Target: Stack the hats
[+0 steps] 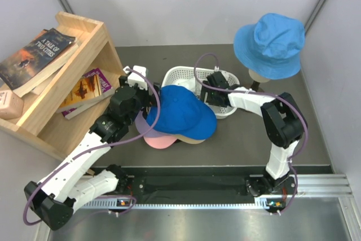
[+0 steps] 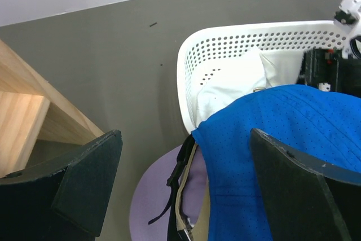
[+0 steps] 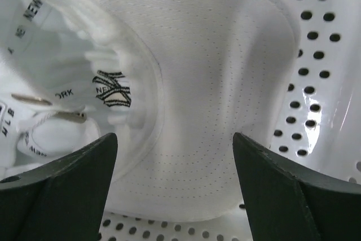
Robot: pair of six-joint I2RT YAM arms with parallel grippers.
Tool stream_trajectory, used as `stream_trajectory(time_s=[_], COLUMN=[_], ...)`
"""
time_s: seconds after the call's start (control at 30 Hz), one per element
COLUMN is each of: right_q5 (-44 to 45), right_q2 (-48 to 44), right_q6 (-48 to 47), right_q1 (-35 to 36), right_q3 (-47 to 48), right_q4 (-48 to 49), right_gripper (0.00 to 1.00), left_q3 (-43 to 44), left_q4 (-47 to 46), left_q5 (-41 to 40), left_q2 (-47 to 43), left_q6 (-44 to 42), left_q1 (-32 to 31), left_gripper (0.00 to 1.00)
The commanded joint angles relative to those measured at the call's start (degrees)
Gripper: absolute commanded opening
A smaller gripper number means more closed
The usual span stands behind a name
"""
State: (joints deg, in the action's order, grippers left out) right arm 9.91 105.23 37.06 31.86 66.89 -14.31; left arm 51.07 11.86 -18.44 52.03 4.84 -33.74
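A royal blue cap tops a pile in the middle of the table. A pink brim, a lavender brim and a tan edge stick out beneath it. In the left wrist view the blue cap lies over the lavender brim, a tan edge and a black strap. My left gripper is open and empty over the pile's left edge. A white cap lies in the white basket. My right gripper is open just above its brim.
A blue bucket hat sits on a cream mannequin head at the back right. A wooden rack with books stands at the left. The basket's perforated wall is close on the right gripper's right side.
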Motion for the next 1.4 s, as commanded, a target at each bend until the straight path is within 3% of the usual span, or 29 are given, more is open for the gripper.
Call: stream_trajectory(time_s=[0.0,0.27,0.47,0.53,0.77,0.87,1.37], right_q5=[6.7,11.1,11.4,10.9,9.3,8.4,3.3], right_q2=[5.7,12.4,6.2,3.2,-0.4,1.4,9.8], right_q6=[-0.1,-0.9,-4.5,-4.8,-3.8,-4.5,-5.1], right_q1=[-0.1,-2.8,-3.0,-3.2,-3.6,-3.5,-3.4], right_q3=[4.0,12.3,10.5,9.3,5.9,7.1,8.7], right_q4=[-1.9,-2.1,-1.7,-3.0,-5.1,-7.7,-7.1], right_gripper=[0.83,0.83,0.86,0.93,0.95,1.0,0.99], left_q3=[-0.2,-0.5,-0.5,-0.6,-0.5,-0.6,-0.5], left_q4=[-3.3,-3.6,-3.6,-3.6,-3.6,-3.6,-3.7], left_q5=[1.1,0.0,-0.6,-0.7,-0.4,0.0,0.3], left_q2=[0.8,0.6,0.6,0.5,0.7,0.7,1.1], left_q6=[0.3,-0.3,-0.5,-0.5,-0.4,-0.3,-0.1], left_q1=[0.1,0.1,0.2,0.1,0.1,0.1,0.1], left_gripper=[0.99,0.99,0.99,0.99,0.99,0.99,0.99])
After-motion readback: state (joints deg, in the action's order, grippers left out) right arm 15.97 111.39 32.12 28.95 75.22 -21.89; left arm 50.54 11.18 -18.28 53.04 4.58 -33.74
